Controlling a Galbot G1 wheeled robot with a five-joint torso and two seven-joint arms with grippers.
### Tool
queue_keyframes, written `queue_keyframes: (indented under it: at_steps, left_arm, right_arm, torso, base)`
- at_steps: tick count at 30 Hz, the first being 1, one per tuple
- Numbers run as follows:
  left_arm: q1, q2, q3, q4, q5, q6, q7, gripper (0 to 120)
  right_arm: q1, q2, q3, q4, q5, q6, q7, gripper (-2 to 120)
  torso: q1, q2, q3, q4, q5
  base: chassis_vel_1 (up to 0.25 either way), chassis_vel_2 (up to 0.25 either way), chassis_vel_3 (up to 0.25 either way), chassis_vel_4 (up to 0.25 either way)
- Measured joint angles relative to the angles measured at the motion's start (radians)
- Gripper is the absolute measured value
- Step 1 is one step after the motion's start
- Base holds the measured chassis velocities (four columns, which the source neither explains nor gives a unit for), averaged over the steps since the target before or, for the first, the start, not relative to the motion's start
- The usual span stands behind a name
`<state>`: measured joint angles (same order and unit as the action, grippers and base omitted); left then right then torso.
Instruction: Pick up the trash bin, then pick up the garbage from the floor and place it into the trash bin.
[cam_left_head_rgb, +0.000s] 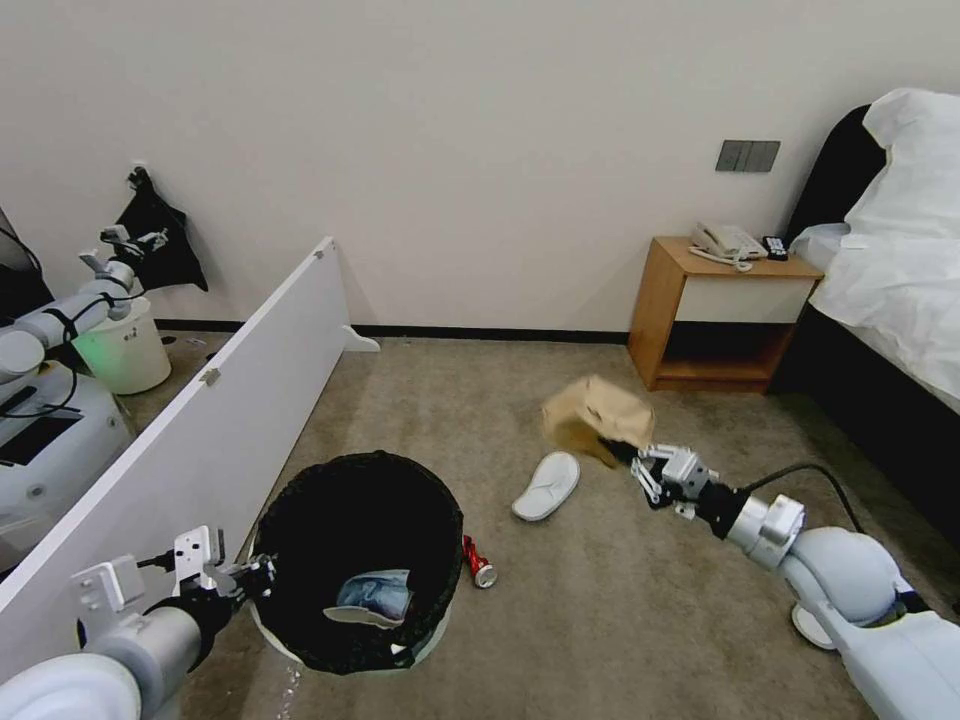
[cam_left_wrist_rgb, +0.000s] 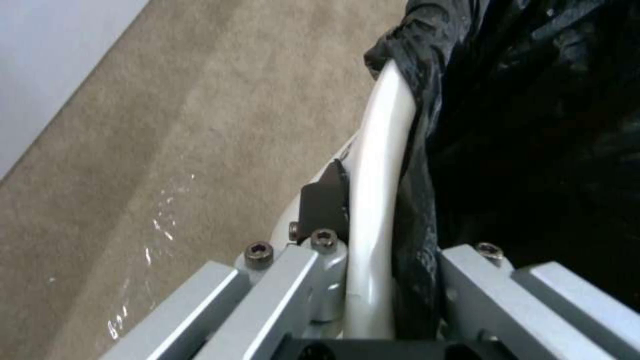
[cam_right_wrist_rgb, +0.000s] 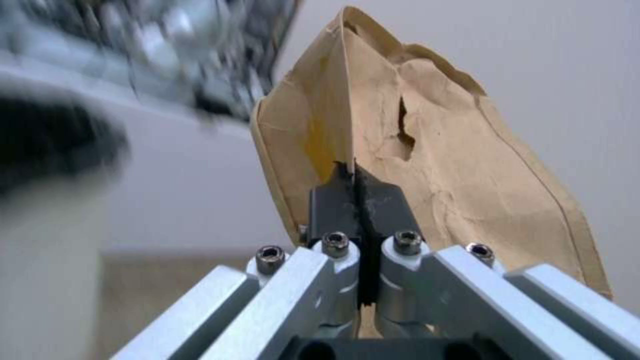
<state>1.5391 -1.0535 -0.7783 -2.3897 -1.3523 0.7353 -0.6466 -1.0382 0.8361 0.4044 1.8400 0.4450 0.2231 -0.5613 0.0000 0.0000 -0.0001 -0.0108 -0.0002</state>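
Observation:
The trash bin (cam_left_head_rgb: 360, 560), white with a black liner, stands on the carpet at lower left, my left gripper (cam_left_head_rgb: 262, 575) shut on its rim (cam_left_wrist_rgb: 373, 200). A blue face mask (cam_left_head_rgb: 375, 595) lies inside it. My right gripper (cam_left_head_rgb: 625, 450) is shut on a tan paper bag (cam_left_head_rgb: 597, 415), held in the air above the floor (cam_left_head_rgb: 600, 600); the right wrist view shows the pads (cam_right_wrist_rgb: 333, 200) pinching the bag's edge (cam_right_wrist_rgb: 427, 150). A white slipper (cam_left_head_rgb: 547, 485) and a red can (cam_left_head_rgb: 478, 562) lie on the carpet between the bin and the bag.
A white board (cam_left_head_rgb: 200, 430) leans along the left. Behind it stands a second white bin (cam_left_head_rgb: 125, 350). A wooden nightstand (cam_left_head_rgb: 715, 315) with a phone and a bed (cam_left_head_rgb: 890, 300) are at the right. Open carpet lies between the arms.

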Motion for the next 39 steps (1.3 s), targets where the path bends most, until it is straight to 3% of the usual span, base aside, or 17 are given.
queue_keyframes:
  at_steps: [3, 8, 15, 18, 27, 39]
  left_arm:
    - [0.009, 0.002, 0.005, -0.001, 0.0, 0.0, 0.0, 1]
    - [0.019, 0.003, 0.012, -0.01, 0.0, 0.0, -0.007, 1]
    - [0.024, 0.004, 0.015, -0.019, -0.002, 0.0, -0.012, 1]
    - [0.024, 0.003, 0.01, -0.025, -0.005, 0.0, -0.014, 1]
    - [0.024, -0.006, -0.002, -0.032, -0.006, 0.0, -0.016, 1]
    - [0.023, -0.006, -0.009, -0.045, -0.014, 0.0, -0.023, 1]
  right_arm:
    - [0.021, 0.002, -0.037, 0.07, 0.088, -0.028, 0.012, 0]
    - [0.128, 0.022, -0.211, 0.234, 0.337, -0.093, 0.043, 0]
    - [0.208, 0.029, -0.323, 0.274, 0.451, -0.103, 0.04, 0]
    - [0.297, 0.055, -0.45, 0.276, 0.527, -0.108, 0.022, 0]
    - [0.33, 0.079, -0.571, 0.249, 0.562, -0.115, 0.022, 0]
    - [0.255, 0.048, -0.67, 0.21, 0.503, -0.112, 0.034, 0]
  torso:
    - [0.0, 0.0, 0.0, 0.0, 0.0002]
    - [0.0, 0.0, 0.0, -0.0001, 0.0001]
    - [0.0, 0.0, 0.0, 0.0, 0.0001]
    - [0.0, 0.0, 0.0, 0.0002, -0.0001]
    - [0.0, 0.0, 0.0, 0.0, 0.0002]
    - [0.0, 0.0, 0.0, 0.0001, 0.0002]
  base:
    - [0.0, 0.0, 0.0, 0.0]
    - [0.0, 0.0, 0.0, 0.0]
    - [0.0, 0.0, 0.0, 0.0]
    - [0.0, 0.0, 0.0, 0.0]
    - [0.0, 0.0, 0.0, 0.0]
    - [0.0, 0.0, 0.0, 0.0]
